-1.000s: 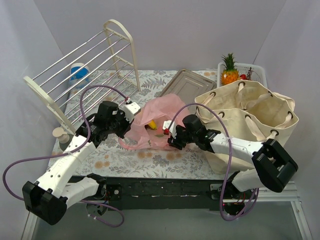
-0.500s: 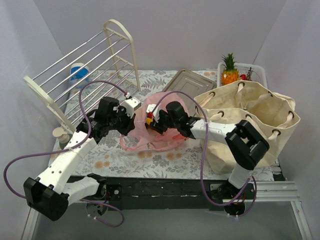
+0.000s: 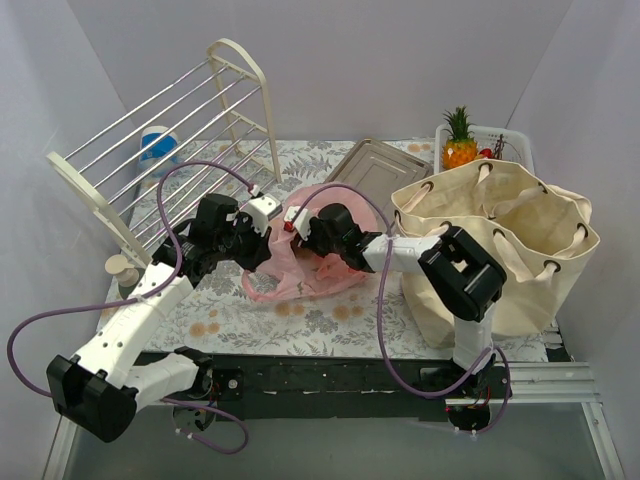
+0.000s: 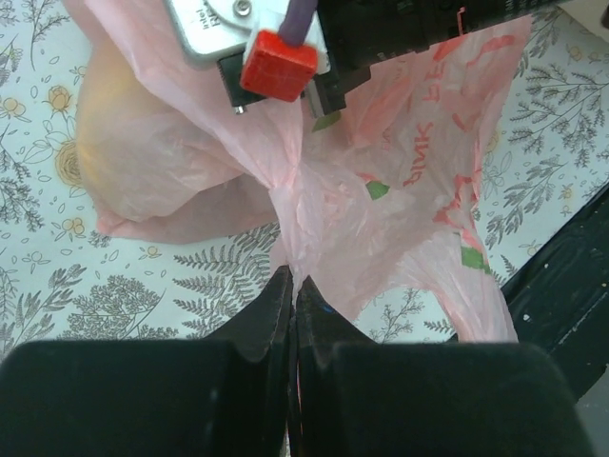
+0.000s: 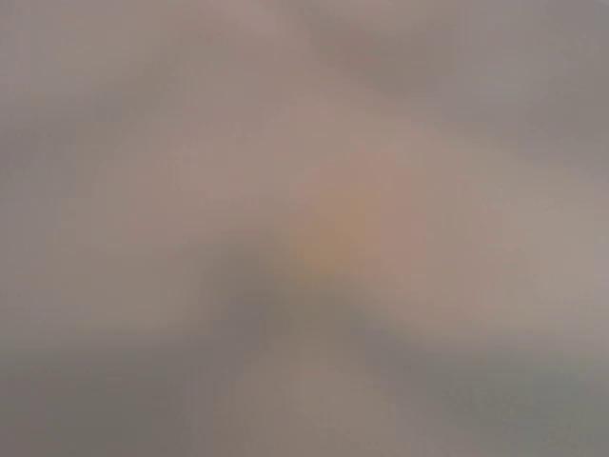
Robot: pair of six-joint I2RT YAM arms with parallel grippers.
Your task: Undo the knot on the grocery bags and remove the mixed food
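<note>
The pink plastic bag (image 3: 300, 278) lies mid-table, its mouth facing the front. My left gripper (image 3: 262, 248) is shut on a twisted strip of the bag's plastic, which shows in the left wrist view (image 4: 293, 281) with the pink film (image 4: 400, 190) stretched away from it. My right gripper (image 3: 306, 232) is pushed into the bag's mouth, its fingers hidden. The right wrist view is a pink-grey blur with a yellowish patch (image 5: 333, 224). The beige canvas tote (image 3: 500, 235) stands open at the right. A pineapple (image 3: 459, 143) and small red fruit (image 3: 487, 153) sit in the white basket (image 3: 522, 142).
A tilted white wire rack (image 3: 170, 150) fills the back left, with a blue-and-white tub (image 3: 155, 150) behind it. A metal tray (image 3: 370, 168) lies at the back centre. A small wooden spool (image 3: 122, 270) stands near the left edge.
My right arm has swung left from beside the tote to the pink bag and pushed its gripper into the mouth. The yellow fruit seen inside earlier is now covered. My left gripper has kept its hold.
</note>
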